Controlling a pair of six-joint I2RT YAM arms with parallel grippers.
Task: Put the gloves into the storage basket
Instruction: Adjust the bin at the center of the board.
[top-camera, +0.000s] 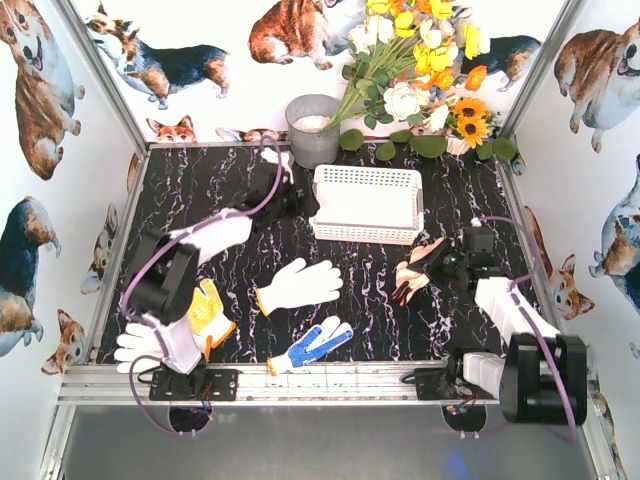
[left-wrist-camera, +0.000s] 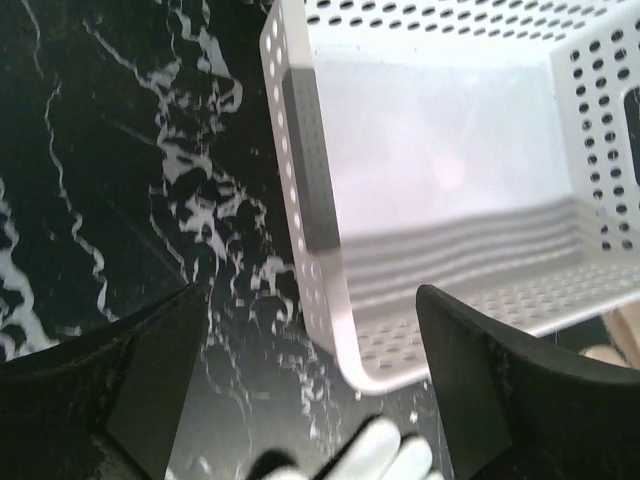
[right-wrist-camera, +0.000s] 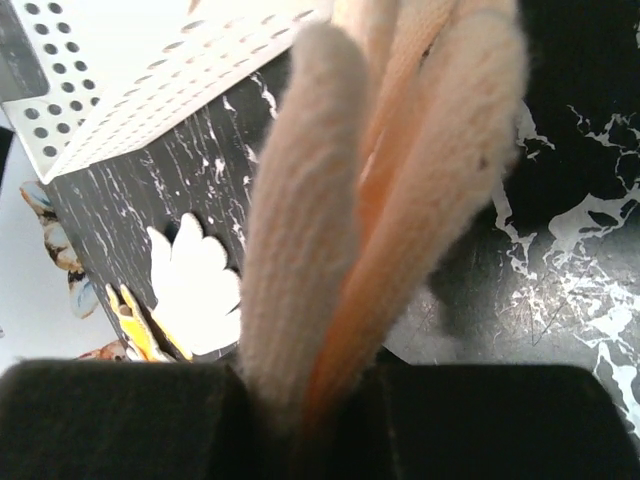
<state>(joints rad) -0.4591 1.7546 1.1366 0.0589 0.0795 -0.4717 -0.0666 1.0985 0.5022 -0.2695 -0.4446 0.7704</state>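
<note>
The white slotted storage basket (top-camera: 365, 203) stands at the back middle and looks empty in the left wrist view (left-wrist-camera: 440, 180). My left gripper (top-camera: 287, 200) is open and empty just left of the basket, its jaws wide apart (left-wrist-camera: 310, 300); white glove fingertips (left-wrist-camera: 385, 455) show below it. My right gripper (top-camera: 452, 262) is shut on a peach-orange glove (top-camera: 415, 270), which hangs from the jaws (right-wrist-camera: 320, 390) right of the basket (right-wrist-camera: 130, 70). On the table lie a white glove (top-camera: 300, 285), a blue-dotted glove (top-camera: 312, 345), a yellow glove (top-camera: 210, 315) and another white glove (top-camera: 135, 345).
A grey metal bucket (top-camera: 312, 128) stands behind the basket's left end, with a bunch of flowers (top-camera: 420, 70) at the back right. Corgi-print walls close in the left, right and back sides. A metal rail (top-camera: 320, 380) runs along the near edge.
</note>
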